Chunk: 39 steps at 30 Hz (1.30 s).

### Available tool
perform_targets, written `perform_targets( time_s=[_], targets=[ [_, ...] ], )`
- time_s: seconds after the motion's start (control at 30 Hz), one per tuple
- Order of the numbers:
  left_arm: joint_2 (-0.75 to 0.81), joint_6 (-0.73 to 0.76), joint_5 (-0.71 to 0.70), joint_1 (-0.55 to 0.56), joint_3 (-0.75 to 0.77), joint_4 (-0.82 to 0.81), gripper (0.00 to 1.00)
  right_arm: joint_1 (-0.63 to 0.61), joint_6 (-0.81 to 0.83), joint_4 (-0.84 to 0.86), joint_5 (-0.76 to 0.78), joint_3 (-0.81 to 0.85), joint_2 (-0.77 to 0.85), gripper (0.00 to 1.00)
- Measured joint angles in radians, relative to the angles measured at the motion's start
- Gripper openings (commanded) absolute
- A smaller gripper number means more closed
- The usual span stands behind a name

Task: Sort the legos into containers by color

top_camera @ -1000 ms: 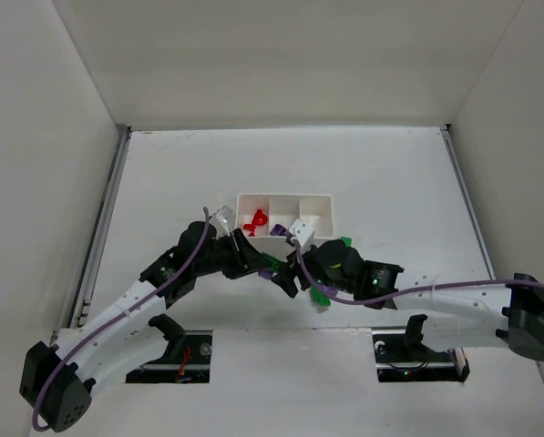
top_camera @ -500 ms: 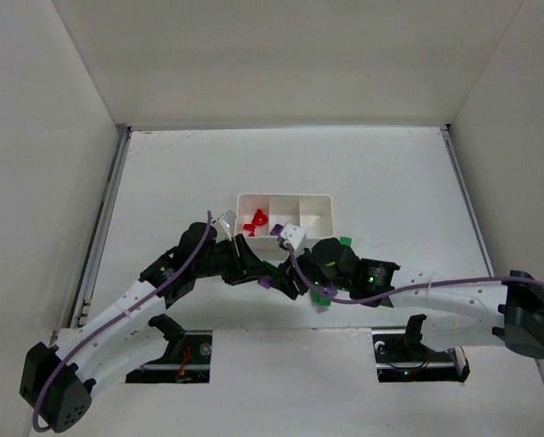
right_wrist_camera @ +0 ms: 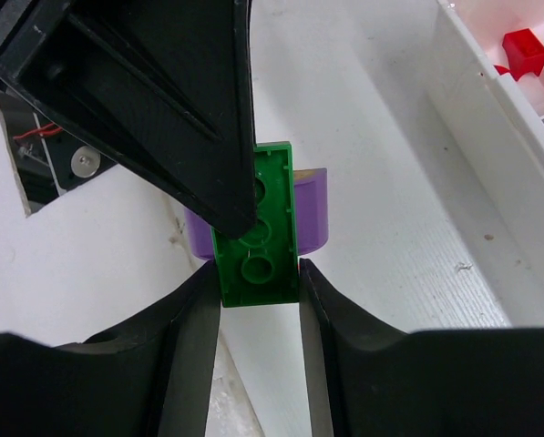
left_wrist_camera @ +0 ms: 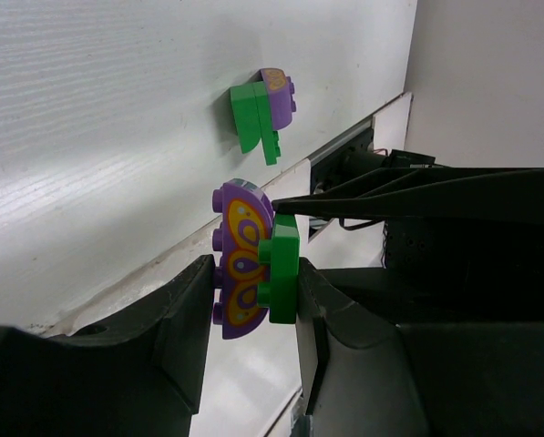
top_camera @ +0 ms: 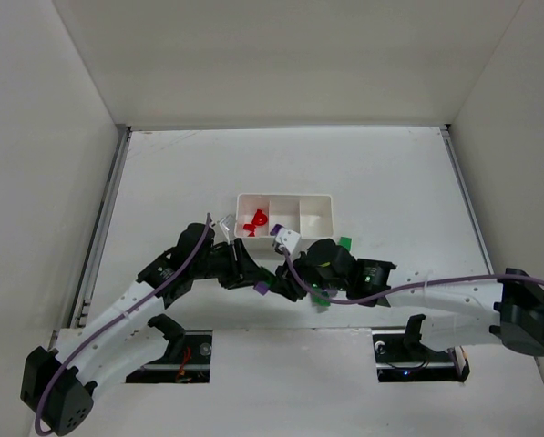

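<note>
Joined purple brick (left_wrist_camera: 237,259) and green plate (right_wrist_camera: 258,228) are clamped face-to-face in the left jaws. The plate's long edges seem pinched by the nearly shut right jaws, its long axis along them. The tray (top_camera: 285,195) is just beyond.

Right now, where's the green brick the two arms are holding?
The green brick is just in front of the white tray's left end in the top view, clipped to a purple piece in the left gripper, with the right gripper pinching its sides.
</note>
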State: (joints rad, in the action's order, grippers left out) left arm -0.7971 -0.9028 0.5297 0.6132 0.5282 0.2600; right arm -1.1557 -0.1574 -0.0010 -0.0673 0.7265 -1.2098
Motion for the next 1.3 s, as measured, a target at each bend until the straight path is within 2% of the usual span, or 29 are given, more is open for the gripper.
perform_targets(
  time_s=[0.1, 0.2, 0.33, 0.43, 0.57, 0.67, 0.77, 0.8, 0.93, 1.3],
  targets=[
    [0.003, 0.005, 0.011, -0.007, 0.0, 0.006, 0.16, -0.004, 0.0, 0.0, -0.007, 0.003, -0.003, 0.31],
    [0.003, 0.005, 0.017, -0.011, 0.0, 0.008, 0.16, -0.004, -0.001, 0.0, -0.01, 0.004, -0.004, 0.42],
    [0.003, 0.008, 0.018, -0.013, 0.0, 0.016, 0.16, -0.005, -0.005, 0.004, -0.013, 0.005, -0.014, 0.42],
    [0.003, 0.011, 0.019, -0.014, 0.0, 0.021, 0.16, -0.005, -0.008, 0.004, -0.015, 0.006, -0.017, 0.5],
    [0.003, 0.01, 0.025, -0.016, 0.0, 0.008, 0.16, -0.01, -0.008, -0.01, -0.02, 0.006, -0.028, 0.49],
    [0.003, 0.011, 0.031, -0.016, 0.0, 0.007, 0.16, -0.011, -0.005, -0.019, -0.021, 0.006, -0.033, 0.38],
    [0.003, 0.011, 0.035, -0.019, 0.0, 0.01, 0.16, -0.011, -0.004, -0.018, -0.021, 0.006, -0.034, 0.36],
    [0.003, 0.011, 0.035, -0.019, 0.0, 0.01, 0.16, -0.011, -0.004, -0.018, -0.021, 0.006, -0.034, 0.36],
    [0.003, 0.011, 0.035, -0.019, 0.0, 0.01, 0.16, -0.011, -0.005, -0.018, -0.02, 0.006, -0.034, 0.5],
    [0.002, 0.011, 0.035, -0.011, 0.0, -0.003, 0.16, -0.011, -0.004, -0.018, -0.01, 0.011, -0.044, 0.51]
  ],
)
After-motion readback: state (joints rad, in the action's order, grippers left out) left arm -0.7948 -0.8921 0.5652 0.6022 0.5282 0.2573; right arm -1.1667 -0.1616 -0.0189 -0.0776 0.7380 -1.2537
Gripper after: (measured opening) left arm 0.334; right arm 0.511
